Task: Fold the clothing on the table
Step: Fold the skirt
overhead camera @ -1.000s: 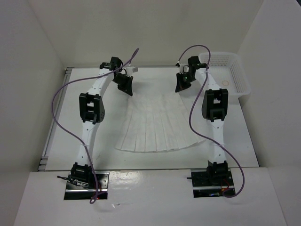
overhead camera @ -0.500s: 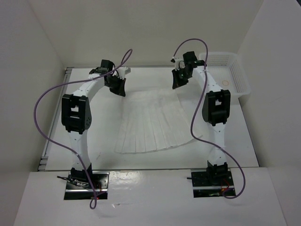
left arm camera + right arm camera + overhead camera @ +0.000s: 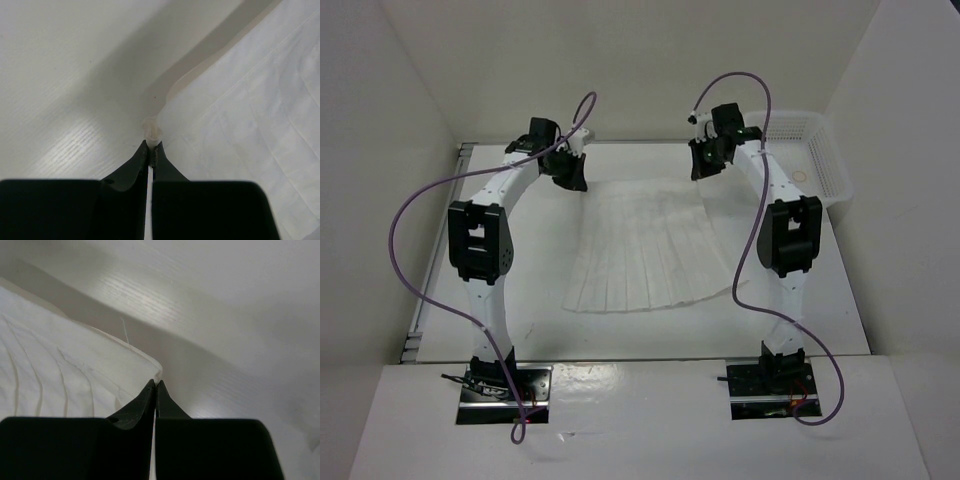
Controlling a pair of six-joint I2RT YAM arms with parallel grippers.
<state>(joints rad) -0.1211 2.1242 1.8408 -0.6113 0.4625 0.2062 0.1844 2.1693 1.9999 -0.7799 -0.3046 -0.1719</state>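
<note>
Both arms are carrying their grippers farther toward the back edge than a second ago, the left elbow is swinging outward, and the white fan-shaped pleated skirt [image 3: 645, 250] of thin soft fabric is being dragged along with them, its curved hem sitting farther from the arm bases. From the top camera, the left gripper [image 3: 574, 183] and the right gripper [image 3: 698, 172] are hanging at the two ends of the narrow waistband, which is stretching between them near the back of the large flat matte white rectangular table [image 3: 520, 270]; the rest of the skirt is sloping down toward the arm bases and lying spread on the tabletop between the two arms. A white plastic mesh basket [image 3: 823, 165] is sitting at the far right corner, just beyond the right arm, and thin purple cables [image 3: 415, 205] are looping off both arms. From the left wrist camera, the black fingers are pressing tightly together on a small bunched corner of the waistband, the pleated cloth is falling away to the right, and its edge is casting a shadow on the table below. From the right wrist camera, the fingers are likewise pinching fully closed on the opposite waistband corner, with the pleats running off to the left above the bare tabletop.
</note>
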